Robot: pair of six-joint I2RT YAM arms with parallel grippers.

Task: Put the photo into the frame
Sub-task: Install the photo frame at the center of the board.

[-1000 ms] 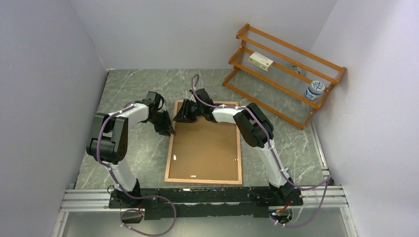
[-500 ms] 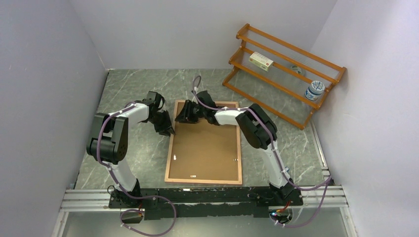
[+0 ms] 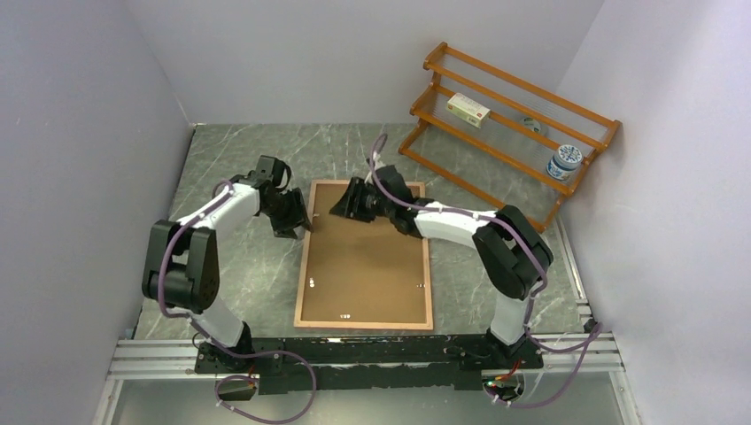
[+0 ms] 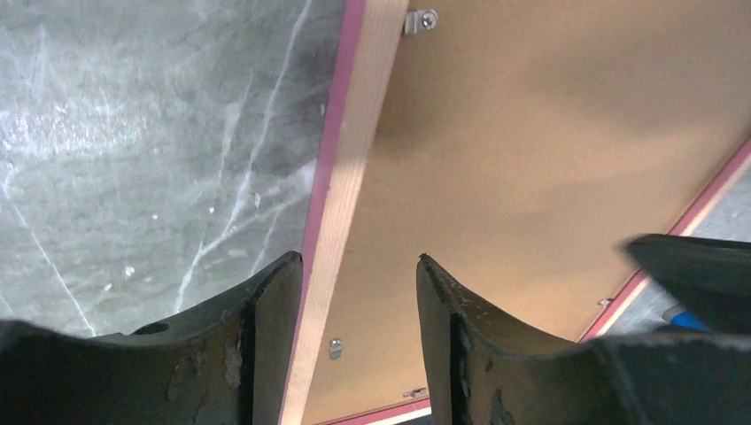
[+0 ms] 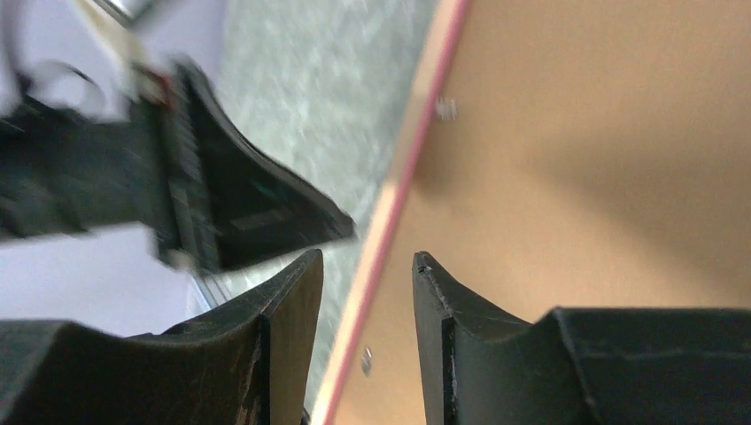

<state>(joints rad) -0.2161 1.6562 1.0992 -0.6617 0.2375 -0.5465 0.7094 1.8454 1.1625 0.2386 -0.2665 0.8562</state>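
Top external view: the frame (image 3: pixel 363 326) lies flat on the grey marbled bench (image 3: pixel 239 159), its light wood back facing up, with a brown backing board (image 3: pixel 367 266) filling its opening. Its long sides run away from the arm bases. The left end effector (image 3: pixel 301 225) sits at the frame's left rail near the far corner. The right end effector (image 3: pixel 341 208) is over the far left part of the backing board, close to the left one but apart from it.

Left wrist view: the left end effector (image 4: pixel 359 258) is spread open, the wood rail with its pink outer edge (image 4: pixel 345 177) running between the two fingers; one finger is over the bench, the other over the board (image 4: pixel 549 159). A small metal clip (image 4: pixel 419 19) sits on the board by the rail.

Right wrist view, somewhat blurred: the right end effector (image 5: pixel 367 257) also has its fingers parted, the pink frame edge (image 5: pixel 416 133) passing between them. Whether either touches the frame I cannot tell.

At the far right an orange wooden rack (image 3: pixel 509 106) leans on the wall, holding a small box (image 3: pixel 468 109) and a jar (image 3: pixel 564 162).
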